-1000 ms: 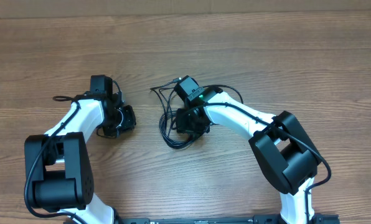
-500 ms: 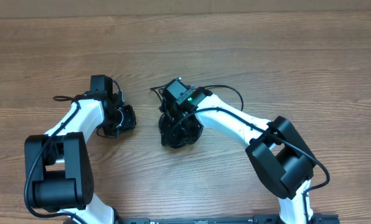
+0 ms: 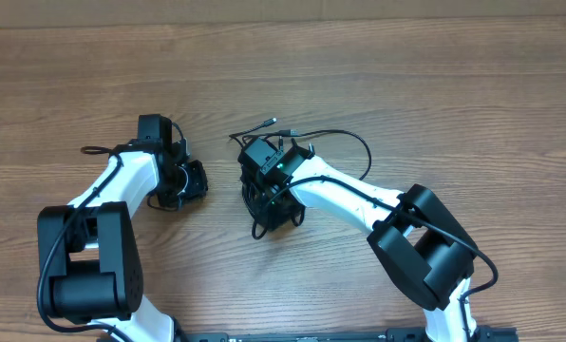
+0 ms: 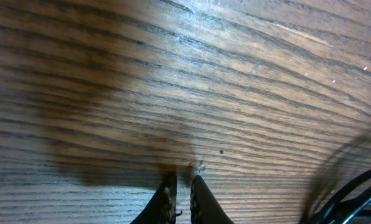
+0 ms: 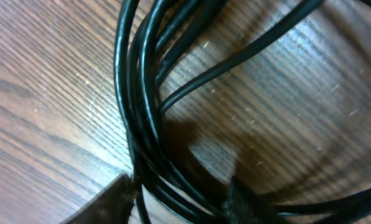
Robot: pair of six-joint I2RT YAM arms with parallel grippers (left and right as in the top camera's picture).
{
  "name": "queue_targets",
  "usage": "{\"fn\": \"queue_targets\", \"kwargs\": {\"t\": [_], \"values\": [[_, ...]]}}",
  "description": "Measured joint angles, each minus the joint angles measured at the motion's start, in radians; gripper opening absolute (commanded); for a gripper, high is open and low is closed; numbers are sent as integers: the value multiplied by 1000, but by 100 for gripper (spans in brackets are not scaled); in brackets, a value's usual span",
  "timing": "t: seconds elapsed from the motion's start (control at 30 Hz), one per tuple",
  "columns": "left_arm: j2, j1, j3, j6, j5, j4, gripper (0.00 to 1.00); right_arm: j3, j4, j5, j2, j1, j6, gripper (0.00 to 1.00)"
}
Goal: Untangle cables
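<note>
The cables [image 3: 332,136] are thin black cords in a tangled bundle at the table's middle. One loop reaches out to the right, and a small plug tip [image 3: 269,123] points up-right. My right gripper [image 3: 270,203] sits on top of the bundle and hides most of it. In the right wrist view several cable strands [image 5: 142,106] run between its two spread fingers [image 5: 173,202], so it is open around them. My left gripper [image 3: 186,180] is to the left, apart from the bundle. Its fingers [image 4: 182,190] are shut and empty just above bare wood.
The wooden table [image 3: 435,85] fills the view. Blurred black cords [image 4: 353,186] show at the lower right of the left wrist view. A thin black loop [image 3: 93,149] lies beside the left arm. The right arm [image 3: 359,195] arches over the table's middle right.
My right gripper has moved a little toward the front, over the cable bundle, covering it. The loop on the right now lies uncovered. The left arm has not moved.
</note>
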State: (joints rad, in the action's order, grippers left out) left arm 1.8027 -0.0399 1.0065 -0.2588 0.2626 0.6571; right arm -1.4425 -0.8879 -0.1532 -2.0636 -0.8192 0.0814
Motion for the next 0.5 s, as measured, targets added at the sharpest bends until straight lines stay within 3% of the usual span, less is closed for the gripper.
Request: {"fn": "queue_targets", "kwargs": {"t": [0.07,0.1,0.17,0.33,0.37,0.5], "values": [[0,0,0,0,0,0,9,11,5,25,0,-4,-3,15],[0,0,0,0,0,0,8,11,5,38,0,-7,-3,14],[0,0,0,0,-1,0,4,11,5,54,1,-12,2,4],[0,-3,-1,24,30,36,4,11,5,25,7,-5,32,4],[0,-16,0,55,90,63,4,11,8,-25,17,15,38,4],[5,-107,8,212,478,110,20,11,67,-313,109,156,43,4]]}}
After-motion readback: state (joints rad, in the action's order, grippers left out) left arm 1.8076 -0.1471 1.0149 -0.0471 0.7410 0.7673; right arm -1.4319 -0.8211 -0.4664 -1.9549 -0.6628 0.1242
